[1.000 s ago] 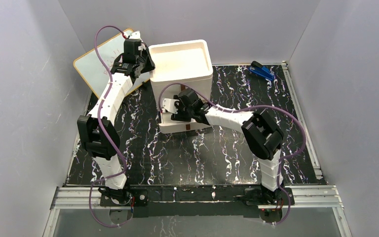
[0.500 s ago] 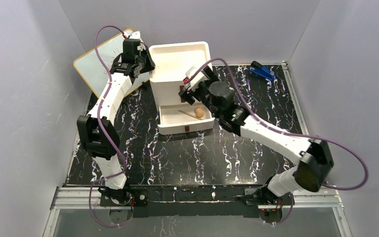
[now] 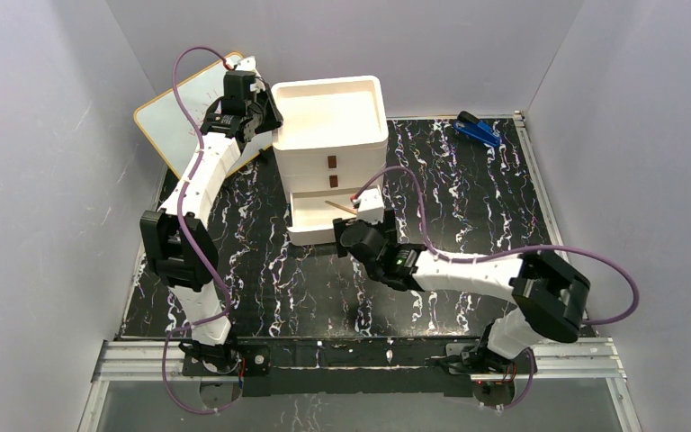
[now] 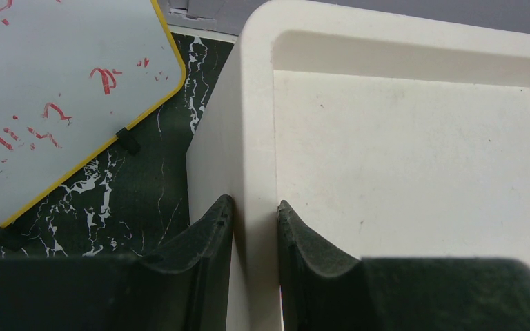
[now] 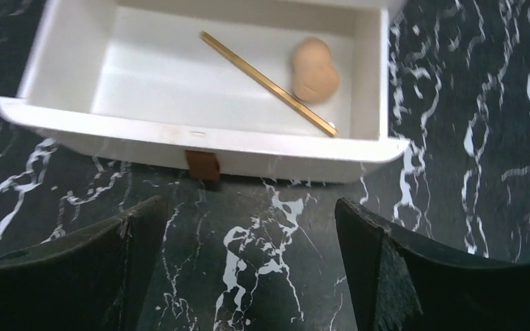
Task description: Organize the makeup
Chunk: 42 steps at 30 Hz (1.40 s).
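Note:
The white drawer box (image 3: 328,135) has its bottom drawer (image 5: 200,141) pulled out. In it lie the thin yellow stick (image 5: 269,84) and the tan egg-shaped sponge (image 5: 314,69). The stick also shows in the top view (image 3: 340,207). My right gripper (image 5: 248,227) is open and empty, low over the table just in front of the drawer's brown handle (image 5: 202,164); in the top view it (image 3: 349,236) is at the drawer front. My left gripper (image 4: 255,214) is shut on the box's left wall (image 4: 248,138). The disc, pencils and compact are out of view.
A whiteboard with a yellow rim (image 3: 175,112) leans at the back left, next to the left gripper. A blue clip-like object (image 3: 479,130) lies at the back right. Grey walls enclose the black marbled table (image 3: 468,207).
My right arm has swung from over the open bottom drawer to in front of it. The left arm has not moved.

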{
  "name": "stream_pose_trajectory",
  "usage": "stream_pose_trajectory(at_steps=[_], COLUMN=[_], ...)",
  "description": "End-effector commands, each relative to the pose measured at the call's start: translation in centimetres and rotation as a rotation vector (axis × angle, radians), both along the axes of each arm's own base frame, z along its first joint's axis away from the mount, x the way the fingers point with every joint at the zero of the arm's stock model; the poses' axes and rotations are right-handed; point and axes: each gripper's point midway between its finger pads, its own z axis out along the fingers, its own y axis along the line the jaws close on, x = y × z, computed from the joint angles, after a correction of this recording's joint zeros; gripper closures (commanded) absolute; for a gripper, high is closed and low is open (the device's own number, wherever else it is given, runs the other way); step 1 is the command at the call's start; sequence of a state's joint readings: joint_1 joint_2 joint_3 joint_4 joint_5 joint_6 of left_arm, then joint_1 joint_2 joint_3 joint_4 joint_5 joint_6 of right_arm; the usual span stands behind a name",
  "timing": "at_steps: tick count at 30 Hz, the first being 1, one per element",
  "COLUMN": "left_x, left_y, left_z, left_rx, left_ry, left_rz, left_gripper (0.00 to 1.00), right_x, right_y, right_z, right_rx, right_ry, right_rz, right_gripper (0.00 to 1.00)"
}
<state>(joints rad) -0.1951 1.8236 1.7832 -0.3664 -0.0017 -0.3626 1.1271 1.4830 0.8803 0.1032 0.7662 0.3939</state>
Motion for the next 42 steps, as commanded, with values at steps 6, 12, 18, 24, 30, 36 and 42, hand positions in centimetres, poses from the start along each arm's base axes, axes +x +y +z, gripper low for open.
stream_pose_trajectory(at_steps=[6, 12, 18, 24, 30, 36, 42], left_x=[-4.3, -4.4, -4.4, -4.6, -4.5, -4.6, -4.5], left_y=[0.3, 0.3, 0.2, 0.0, -0.2, -0.3, -0.5], left_z=[-6.4, -6.4, -6.4, -6.6, -6.7, -7.0, -7.2], left_rx=[0.013, 0.014, 0.012, 0.009, 0.003, -0.002, -0.007], left_ry=[0.277, 0.278, 0.28, 0.287, 0.29, 0.299, 0.308], left_rz=[-0.034, -0.037, -0.043, -0.057, -0.062, -0.068, -0.076], left_gripper=[1.0, 1.0, 1.0, 1.0, 1.0, 1.0, 1.0], right_x=[2.0, 2.9, 4.7, 7.6, 11.0, 14.0, 15.1], right_y=[1.3, 4.3, 6.5, 7.6, 7.1, 7.3, 7.2], right_z=[-1.7, -4.2, -4.5, -4.0, -3.4, -2.6, -0.7], right_rx=[0.196, 0.164, 0.146, 0.14, 0.138, 0.12, 0.158], right_ry=[0.019, 0.05, 0.018, -0.023, -0.071, -0.155, -0.303], right_rz=[-0.268, -0.234, -0.192, -0.173, -0.195, -0.19, -0.167], right_gripper=[0.01, 0.01, 0.01, 0.01, 0.01, 0.01, 0.01])
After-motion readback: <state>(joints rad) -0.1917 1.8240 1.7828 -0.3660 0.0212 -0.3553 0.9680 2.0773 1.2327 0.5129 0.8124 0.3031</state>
